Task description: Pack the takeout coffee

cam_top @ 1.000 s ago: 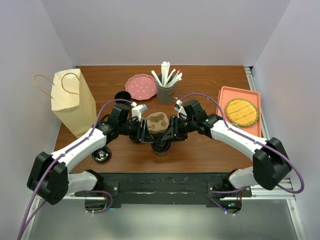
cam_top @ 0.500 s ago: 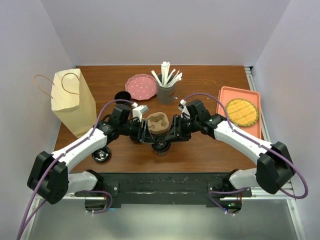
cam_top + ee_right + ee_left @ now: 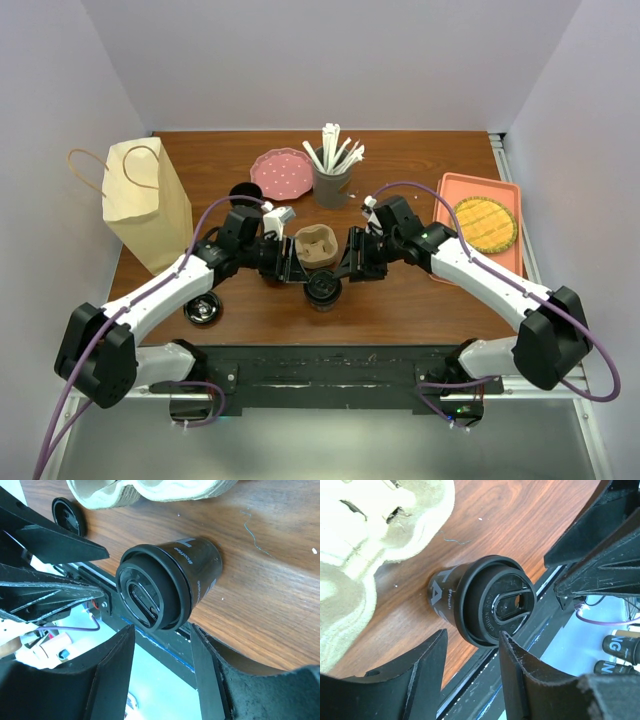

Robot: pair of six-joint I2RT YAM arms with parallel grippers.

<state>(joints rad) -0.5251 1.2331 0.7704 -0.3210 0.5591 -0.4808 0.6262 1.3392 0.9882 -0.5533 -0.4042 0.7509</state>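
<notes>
**Right arm drawn outward – coffee not yet gripped**

Over the last second the right arm's wrist has been pulled back and outward, while the right gripper [image 3: 161, 632] has been kept beside the cup. The left arm is hardly altered. The takeout coffee [image 3: 322, 289] has not been shifted. It stands upright on the desk [image 3: 420, 290] with its lid on, just below the gap between the two grippers.

Both grippers are spread. In each wrist view the lidded cup is seen just past the parted fingers. Whether one finger of the left gripper [image 3: 471, 645] brushes the lid rim cannot be told. The change is judged to be a re-aiming for a grasp rather than progress in packing – the coffee is neither lifted nor placed anywhere.

The pulp cup carrier [image 3: 313, 246] lies just beyond both grippers' tips, close to the cup. The paper bag [image 3: 145, 205] stands well out on the left gripper's outer side. A loose black lid [image 3: 203, 309] lies behind that gripper, beside its arm, and a lidless black cup [image 3: 243, 192] stands beyond its wrist. Farther beyond are a pink plate [image 3: 282, 172] and a grey holder of white sticks [image 3: 332, 183]. An orange tray [image 3: 452, 195] lies outward of the right gripper.

The chief obstacle is judged to be crowding: two grippers converge on one small cup, with the carrier's edge close by.
</notes>
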